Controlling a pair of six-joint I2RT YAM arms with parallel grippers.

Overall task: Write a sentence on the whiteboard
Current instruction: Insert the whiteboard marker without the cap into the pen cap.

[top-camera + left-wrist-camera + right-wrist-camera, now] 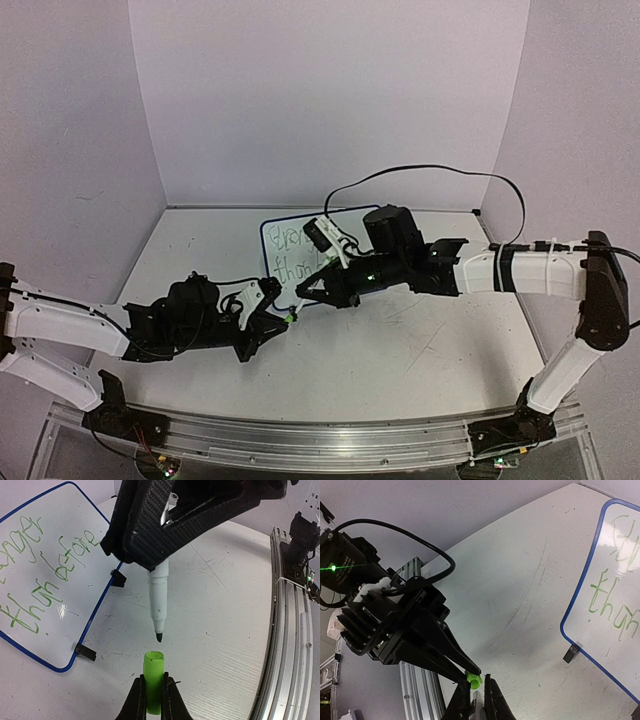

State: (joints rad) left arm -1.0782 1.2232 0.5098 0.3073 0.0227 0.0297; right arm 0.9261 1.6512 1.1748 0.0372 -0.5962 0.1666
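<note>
The whiteboard (282, 232) lies at the middle back of the table, blue-framed, and also shows in the left wrist view (75, 600) and the right wrist view (620, 570). The sentence (45, 575) is two lines of green lettering on it, partly hidden in the top view (296, 256) by the right arm. My right gripper (303, 291) is shut on the white pen (159, 595), tip bare and pointing down. My left gripper (154, 692) is shut on the green cap (154, 677), open end up, just below the pen tip with a small gap. The cap (475, 680) sits right in front of my right gripper (479, 692).
An aluminium rail (320, 435) runs along the table's near edge and shows in the left wrist view (287, 630). A black cable (430, 170) loops above the right arm. The board's two black clip feet (86, 652) stand on its near edge. Walls close off three sides.
</note>
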